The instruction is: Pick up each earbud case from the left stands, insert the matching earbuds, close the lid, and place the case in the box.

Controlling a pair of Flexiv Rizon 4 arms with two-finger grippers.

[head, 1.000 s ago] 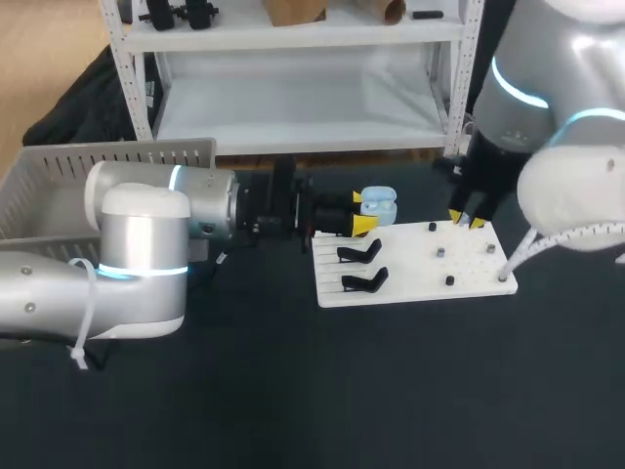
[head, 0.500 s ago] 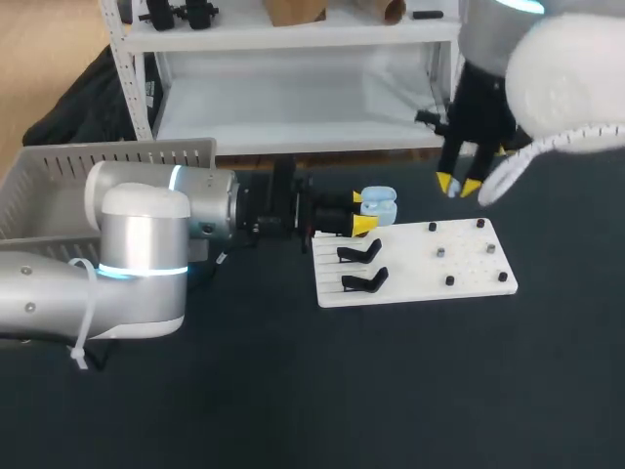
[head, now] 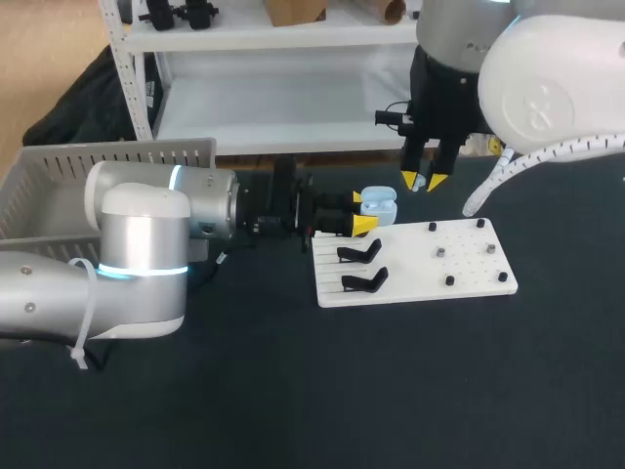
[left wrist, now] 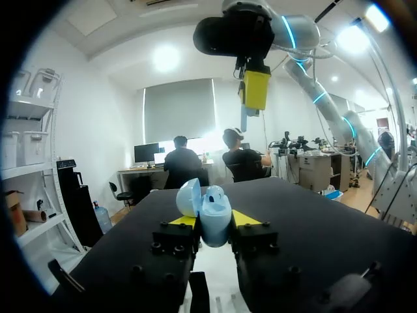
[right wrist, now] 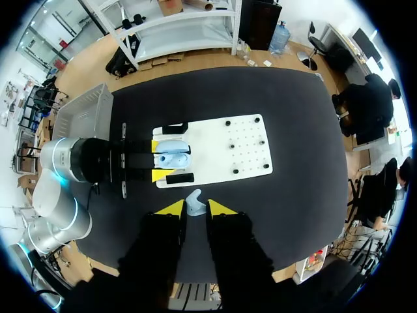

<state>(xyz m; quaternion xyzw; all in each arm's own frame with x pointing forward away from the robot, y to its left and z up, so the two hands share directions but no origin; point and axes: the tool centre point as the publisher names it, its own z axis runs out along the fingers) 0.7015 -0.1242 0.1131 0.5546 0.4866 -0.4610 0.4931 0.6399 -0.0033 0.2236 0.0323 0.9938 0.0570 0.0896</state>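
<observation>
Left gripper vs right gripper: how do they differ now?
Left gripper lies level, low by the white board; right gripper points down, higher up. Left jaws clamp the open blue earbud case; right jaws pinch a single blue earbud. Both have yellow tips and are loaded.

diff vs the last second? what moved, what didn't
The right hand rose off the far right corner of the white board and swung left toward the open case, with an earbud between its fingers. The left hand kept holding the case in place; the board and the black stands are unchanged.
</observation>
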